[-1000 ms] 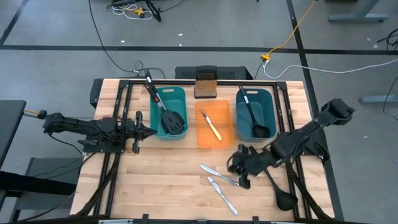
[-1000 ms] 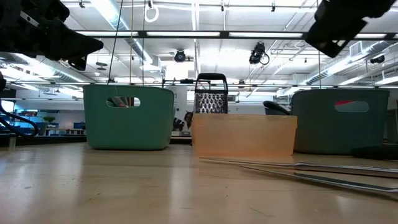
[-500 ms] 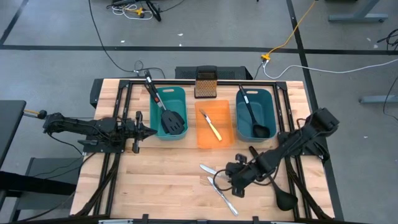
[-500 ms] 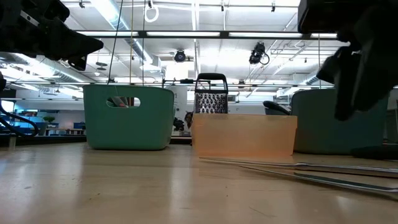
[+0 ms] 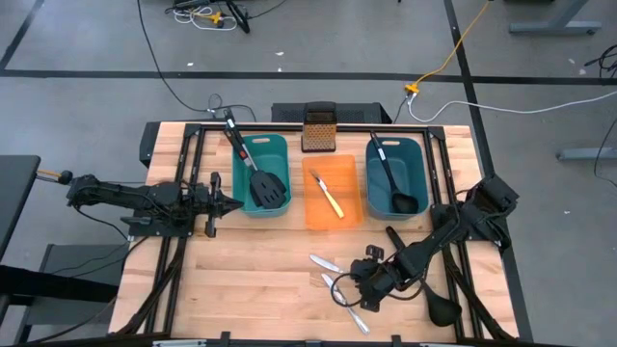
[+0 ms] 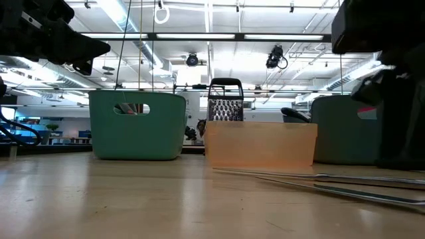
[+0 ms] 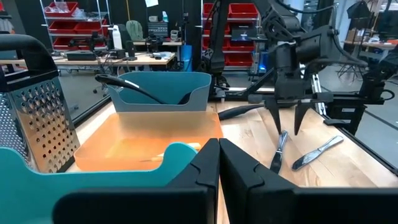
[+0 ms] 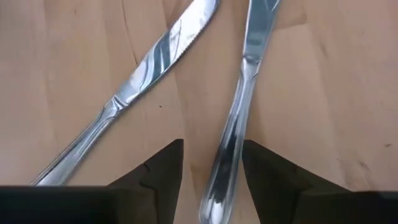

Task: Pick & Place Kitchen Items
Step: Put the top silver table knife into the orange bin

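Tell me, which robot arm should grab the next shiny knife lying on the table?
The right one, probably. The right gripper hangs open right over a silver knife, with a finger on each side of its handle. The left gripper is shut and waits far off, beside the left teal bin.

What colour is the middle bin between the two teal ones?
Orange bin, translucent; clearest in the high view.

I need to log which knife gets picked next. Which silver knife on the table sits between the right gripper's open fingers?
The silver knife whose handle runs between the right gripper fingers; the other knife lies angled off beside it, outside them.
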Robot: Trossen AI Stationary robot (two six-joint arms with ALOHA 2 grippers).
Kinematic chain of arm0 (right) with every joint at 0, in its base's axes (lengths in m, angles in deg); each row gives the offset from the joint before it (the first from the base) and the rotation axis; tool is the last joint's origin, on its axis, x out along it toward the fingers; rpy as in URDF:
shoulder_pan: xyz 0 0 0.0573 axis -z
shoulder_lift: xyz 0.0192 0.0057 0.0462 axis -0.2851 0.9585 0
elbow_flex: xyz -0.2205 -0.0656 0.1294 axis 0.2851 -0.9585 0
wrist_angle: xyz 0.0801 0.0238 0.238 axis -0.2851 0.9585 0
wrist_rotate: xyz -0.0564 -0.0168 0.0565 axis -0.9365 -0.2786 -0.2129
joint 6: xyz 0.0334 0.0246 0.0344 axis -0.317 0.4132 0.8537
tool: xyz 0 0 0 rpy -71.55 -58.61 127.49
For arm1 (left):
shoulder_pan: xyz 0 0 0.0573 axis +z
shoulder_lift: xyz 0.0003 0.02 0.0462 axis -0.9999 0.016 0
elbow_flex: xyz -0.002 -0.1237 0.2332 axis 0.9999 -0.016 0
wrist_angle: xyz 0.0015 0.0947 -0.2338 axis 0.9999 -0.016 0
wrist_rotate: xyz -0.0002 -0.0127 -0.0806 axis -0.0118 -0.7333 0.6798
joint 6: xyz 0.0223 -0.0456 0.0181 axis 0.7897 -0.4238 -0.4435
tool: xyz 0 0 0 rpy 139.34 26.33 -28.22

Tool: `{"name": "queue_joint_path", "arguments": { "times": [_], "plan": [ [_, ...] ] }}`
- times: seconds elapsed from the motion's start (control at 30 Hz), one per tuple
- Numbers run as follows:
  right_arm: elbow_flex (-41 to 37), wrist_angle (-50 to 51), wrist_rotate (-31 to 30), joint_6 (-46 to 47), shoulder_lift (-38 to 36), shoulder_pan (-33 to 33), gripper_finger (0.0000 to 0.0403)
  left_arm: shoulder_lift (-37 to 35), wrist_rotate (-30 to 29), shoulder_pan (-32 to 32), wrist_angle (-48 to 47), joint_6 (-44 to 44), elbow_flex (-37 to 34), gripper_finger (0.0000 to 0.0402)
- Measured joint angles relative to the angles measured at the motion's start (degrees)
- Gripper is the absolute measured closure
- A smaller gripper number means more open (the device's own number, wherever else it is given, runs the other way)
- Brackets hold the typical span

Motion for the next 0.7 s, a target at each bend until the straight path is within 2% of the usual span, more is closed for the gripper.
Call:
{"name": "queue_joint_path", "arguments": {
  "times": [0.37, 0.7],
  "plan": [
    [0.2, 0.8, -3.5, 1.2, 4.2, 0.1, 0.0237, 0.0, 0.0, 0.0, -0.1, -0.1, 0.0, 0.0391],
    [0.2, 1.2, -6.2, -4.7, 5.9, 0.4, 0.031, 0.0, 0.0, 0.0, -0.1, -0.9, 0.0, 0.0386]
  ]
}}
